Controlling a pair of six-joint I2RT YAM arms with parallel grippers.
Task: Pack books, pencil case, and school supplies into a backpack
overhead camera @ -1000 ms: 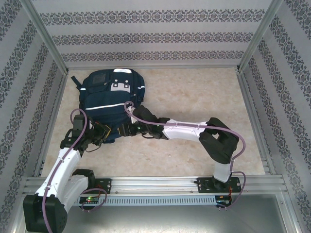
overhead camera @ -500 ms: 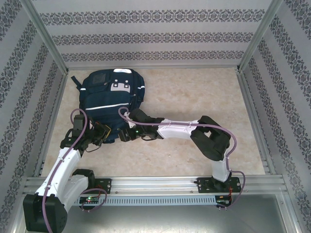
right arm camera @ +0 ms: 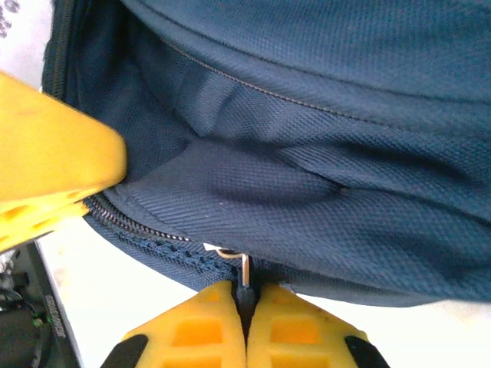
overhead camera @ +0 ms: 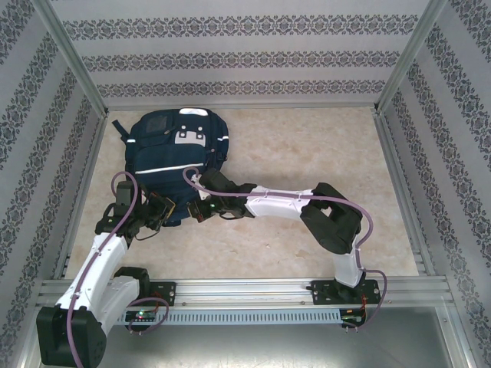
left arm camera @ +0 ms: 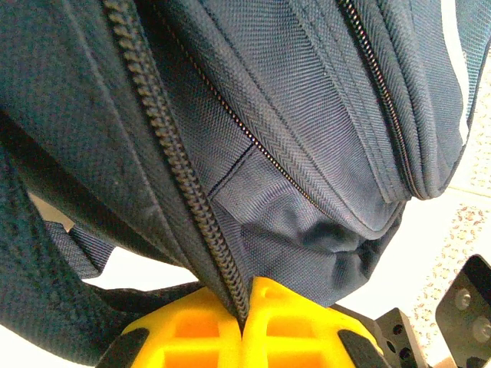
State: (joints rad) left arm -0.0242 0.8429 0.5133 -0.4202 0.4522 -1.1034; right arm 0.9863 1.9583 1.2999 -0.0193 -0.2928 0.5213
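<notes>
Your left end effector [left arm camera: 244, 326] clamps the limp backpack [left arm camera: 307, 115] at its seam, your right end effector [right arm camera: 245, 322] pinches the zipper pull [right arm camera: 243, 276]; expect sagging fabric.

Right claw [overhead camera: 194, 212] farther left along backpack [overhead camera: 170, 152]

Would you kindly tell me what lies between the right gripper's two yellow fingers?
In the right wrist view, the metal zipper pull of the backpack sits pinched between them; the right gripper is closed on it.
</notes>
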